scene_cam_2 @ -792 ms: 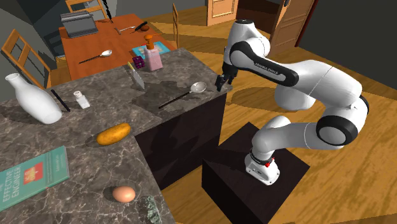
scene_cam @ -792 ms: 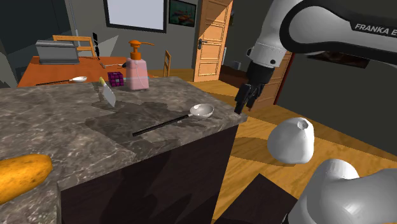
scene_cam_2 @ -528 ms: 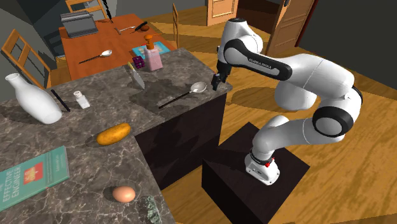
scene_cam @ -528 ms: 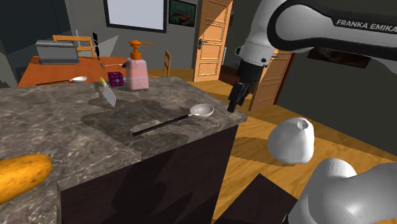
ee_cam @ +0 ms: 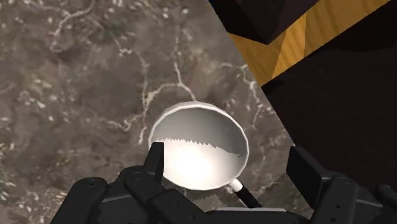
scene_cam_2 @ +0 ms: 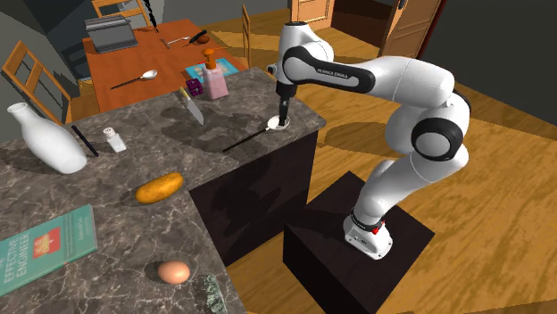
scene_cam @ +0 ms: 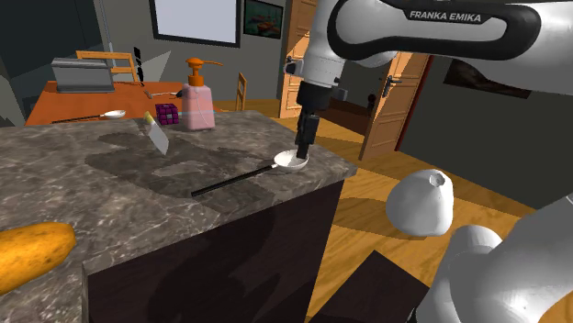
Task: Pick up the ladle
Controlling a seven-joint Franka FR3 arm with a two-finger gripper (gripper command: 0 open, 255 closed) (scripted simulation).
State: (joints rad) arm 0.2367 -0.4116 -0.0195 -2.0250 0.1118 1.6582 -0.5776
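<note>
The ladle (scene_cam: 241, 177) lies flat on the marble counter (scene_cam: 110, 183) near its corner: a white bowl and a thin dark handle running toward the shoulder view's left. My black gripper (scene_cam: 302, 151) points straight down over the bowl, just above it. From the second exterior view, the gripper (scene_cam_2: 283, 118) hangs over the ladle's (scene_cam_2: 246, 137) bowl end. Seen from the wrist, the bowl (ee_cam: 197, 153) sits between the fingers of the open gripper (ee_cam: 230, 165), nearer one fingertip (ee_cam: 156, 159), and nothing is clasped.
The counter's edge (scene_cam: 342, 174) drops off right beside the bowl. A knife (scene_cam: 156, 136), a purple cube (scene_cam: 166, 113) and a pink soap dispenser (scene_cam: 196, 96) stand farther back. A yellow-brown potato (scene_cam_2: 159, 187), an egg (scene_cam_2: 173, 272), a book (scene_cam_2: 45, 248) and a white vase (scene_cam_2: 49, 138) are farther along.
The arm has swung from beyond the counter's corner toward the shoulder view's left, bringing the gripper over the ladle's bowl. The ladle has not moved.
</note>
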